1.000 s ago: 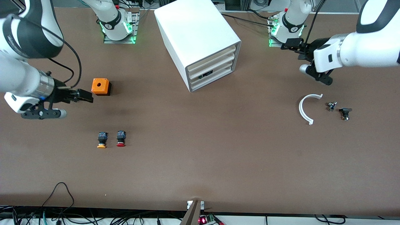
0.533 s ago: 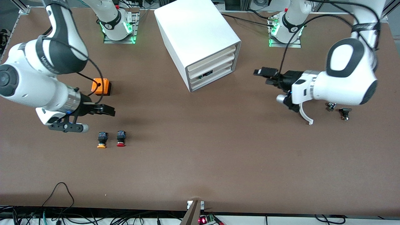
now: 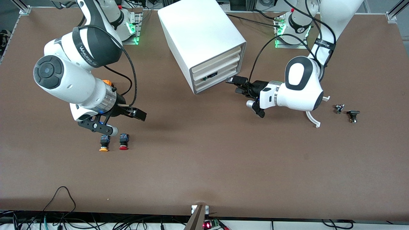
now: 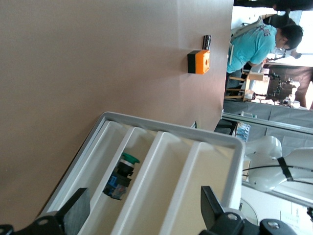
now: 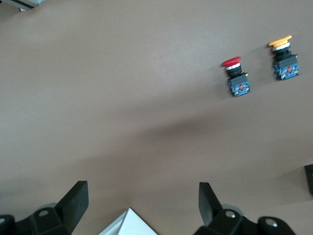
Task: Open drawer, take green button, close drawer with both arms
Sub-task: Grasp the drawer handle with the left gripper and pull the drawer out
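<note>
Left wrist view: left gripper (image 4: 139,215) released, empty, hanging in front of the cabinet (image 3: 201,38); the green button (image 4: 121,175) lies in a drawer (image 4: 117,191) there. Right gripper (image 3: 138,114) released, empty, over table (image 3: 204,166) near the red button (image 3: 123,141) and yellow button (image 3: 104,143)

"WANJEED" lettering on right arm (image 3: 86,51)
</note>
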You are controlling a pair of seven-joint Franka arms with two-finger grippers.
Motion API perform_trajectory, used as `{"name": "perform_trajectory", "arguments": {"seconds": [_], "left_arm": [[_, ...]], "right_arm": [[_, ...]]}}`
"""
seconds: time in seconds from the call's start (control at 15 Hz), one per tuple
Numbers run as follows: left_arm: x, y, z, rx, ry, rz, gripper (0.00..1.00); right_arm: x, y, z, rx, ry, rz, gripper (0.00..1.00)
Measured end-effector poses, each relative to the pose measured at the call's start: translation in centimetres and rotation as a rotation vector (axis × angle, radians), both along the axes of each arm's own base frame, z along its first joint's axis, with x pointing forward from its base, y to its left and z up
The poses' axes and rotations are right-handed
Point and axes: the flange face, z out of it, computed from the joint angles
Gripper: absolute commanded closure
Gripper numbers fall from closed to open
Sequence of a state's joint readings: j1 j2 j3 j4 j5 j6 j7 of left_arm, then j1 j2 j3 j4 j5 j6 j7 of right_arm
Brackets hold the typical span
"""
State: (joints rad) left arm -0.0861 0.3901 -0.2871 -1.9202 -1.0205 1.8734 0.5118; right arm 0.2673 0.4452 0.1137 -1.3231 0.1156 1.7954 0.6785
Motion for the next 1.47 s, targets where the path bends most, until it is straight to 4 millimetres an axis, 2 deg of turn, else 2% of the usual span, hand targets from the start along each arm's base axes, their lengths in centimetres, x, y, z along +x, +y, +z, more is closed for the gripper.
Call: {"name": "perform_trajectory", "arguments": {"seconds": [0.27, 0.33, 0.47, 0.53, 0.87, 1.2, 1.47], "left_arm": [[-2.8, 0.9, -4.3, -0.052, 0.001, -0.044, 0.13], [-3.8, 1.1, -5.3, -0.070, -0.002, -0.057, 0.18], [-5.8, 1.7, -7.4, -0.113, -0.011, -0.067, 0.36], [-6.6, 2.0, -8.4, -0.130, -0.012, -0.053, 0.38], [-10.5, 3.0, -12.6, -0.188, -0.024, -0.020, 0.40], [-11.9, 3.1, -14.6, -0.234, -0.029, 0.006, 0.43], [-13.8, 3.1, -17.4, -0.287, -0.036, 0.035, 0.45]], "right_arm": [[-0.2, 3.7, 0.3, 0.010, 0.005, -0.100, 0.00], [-0.4, 4.8, 0.2, 0.011, 0.009, -0.124, 0.00], [-0.7, 7.0, -0.1, 0.015, 0.018, -0.172, 0.00], [-0.8, 7.8, -0.2, 0.017, 0.022, -0.201, 0.00], [-0.4, 10.2, -0.4, 0.037, 0.025, -0.319, 0.00], [-0.8, 13.0, -1.0, 0.067, 0.013, -0.404, 0.00], [-0.9, 14.3, -1.2, 0.092, 0.007, -0.476, 0.00]]}}
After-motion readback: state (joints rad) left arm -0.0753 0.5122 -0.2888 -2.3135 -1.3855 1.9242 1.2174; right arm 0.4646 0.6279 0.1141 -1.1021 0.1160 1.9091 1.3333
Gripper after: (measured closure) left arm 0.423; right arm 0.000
